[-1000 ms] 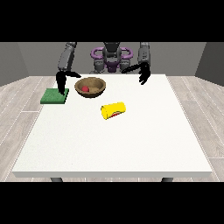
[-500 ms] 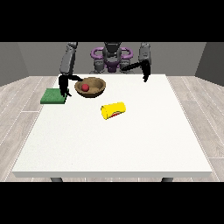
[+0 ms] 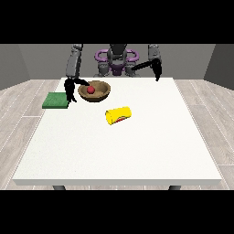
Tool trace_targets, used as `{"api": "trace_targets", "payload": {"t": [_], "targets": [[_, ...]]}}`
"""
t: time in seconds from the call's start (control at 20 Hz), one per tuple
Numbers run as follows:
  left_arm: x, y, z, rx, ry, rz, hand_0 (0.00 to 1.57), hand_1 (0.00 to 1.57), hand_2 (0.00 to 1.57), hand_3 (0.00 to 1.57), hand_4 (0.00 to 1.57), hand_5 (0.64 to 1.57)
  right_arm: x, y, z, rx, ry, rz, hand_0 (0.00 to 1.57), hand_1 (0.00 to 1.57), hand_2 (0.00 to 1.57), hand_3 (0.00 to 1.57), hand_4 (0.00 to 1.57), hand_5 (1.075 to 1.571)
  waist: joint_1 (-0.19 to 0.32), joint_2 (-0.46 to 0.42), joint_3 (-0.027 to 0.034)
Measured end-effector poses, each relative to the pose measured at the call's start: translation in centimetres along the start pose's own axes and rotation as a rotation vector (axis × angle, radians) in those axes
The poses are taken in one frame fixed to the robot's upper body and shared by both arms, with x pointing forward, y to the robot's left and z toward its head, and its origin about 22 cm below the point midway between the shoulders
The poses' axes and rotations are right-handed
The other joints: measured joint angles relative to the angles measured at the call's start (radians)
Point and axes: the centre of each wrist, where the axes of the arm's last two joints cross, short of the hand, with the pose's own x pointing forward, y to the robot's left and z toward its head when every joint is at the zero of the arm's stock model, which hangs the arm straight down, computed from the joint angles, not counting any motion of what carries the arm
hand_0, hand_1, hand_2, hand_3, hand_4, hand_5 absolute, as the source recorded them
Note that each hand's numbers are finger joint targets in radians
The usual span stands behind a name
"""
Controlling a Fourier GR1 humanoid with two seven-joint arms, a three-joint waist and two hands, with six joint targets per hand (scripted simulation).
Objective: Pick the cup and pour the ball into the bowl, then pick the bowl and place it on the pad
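While the red ball (image 3: 91, 89) already sat inside the brown bowl (image 3: 102, 94), the bowl itself rested on the white table (image 3: 137, 151), with the green pad (image 3: 55, 100) close by at its nine o'clock. The yellow cup (image 3: 118, 114) lay on its side at the bowl's five o'clock, untouched. At the view's left, the hand (image 3: 71, 90) hung at the bowl's nine o'clock rim, between bowl and pad; its fingers seemed to curl toward the rim, though whether they pinched it could not be told. The hand at the view's right (image 3: 157, 70) hovered well apart at the far edge, fingers drooping and relaxed. Judged from its look, the bowl was stiff, light and smooth-walled, best taken by pinching the rim and kept level so the ball would not roll out.
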Motion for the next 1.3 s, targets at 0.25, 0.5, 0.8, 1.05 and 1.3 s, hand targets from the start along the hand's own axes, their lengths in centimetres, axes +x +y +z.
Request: {"api": "trace_targets", "payload": {"t": [0.25,0.5,0.8,1.05,1.3], "targets": [[-1.7,0.7,0.9,0.019,0.048,-0.002,0.0,0.0,0.0,0.0,0.0,1.564,-0.5,4.6,-1.5,0.028,0.074,-0.053,0.0,0.0,0.0,0.0,0.37,1.547,-0.018,-0.025,0.0244],[-1.1,1.2,1.1,0.004,0.025,0.001,0.0,0.0,0.0,0.0,0.0,1.567,-1.3,4.0,-1.0,-0.038,0.103,-0.012,1.57,1.57,1.57,1.57,0.96,1.556,0.006,-0.024,0.0192],[-1.3,1.9,1.2,-0.004,0.031,0.014,0.0,0.0,0.0,0.0,0.0,1.57,-0.9,3.3,-1.0,-0.099,0.156,0.136,1.57,1.57,1.57,1.57,1.03,1.55,0.033,-0.041,0.01],[-3.4,4.1,2.3,0.032,0.091,0.018,0.0,0.0,0.0,0.0,0.0,1.57,-0.1,4.9,-2.2,-0.105,0.286,0.211,1.57,1.57,1.57,1.57,1.02,1.552,-0.012,-0.078,0.0241],[-5.3,5.6,3.6,0.077,0.153,0.016,0.0,0.0,0.0,0.0,0.0,1.571,1.5,6.3,-3.7,-0.08,0.371,0.237,1.57,1.57,1.57,1.57,1.05,1.553,-0.069,-0.116,0.0317]]}}
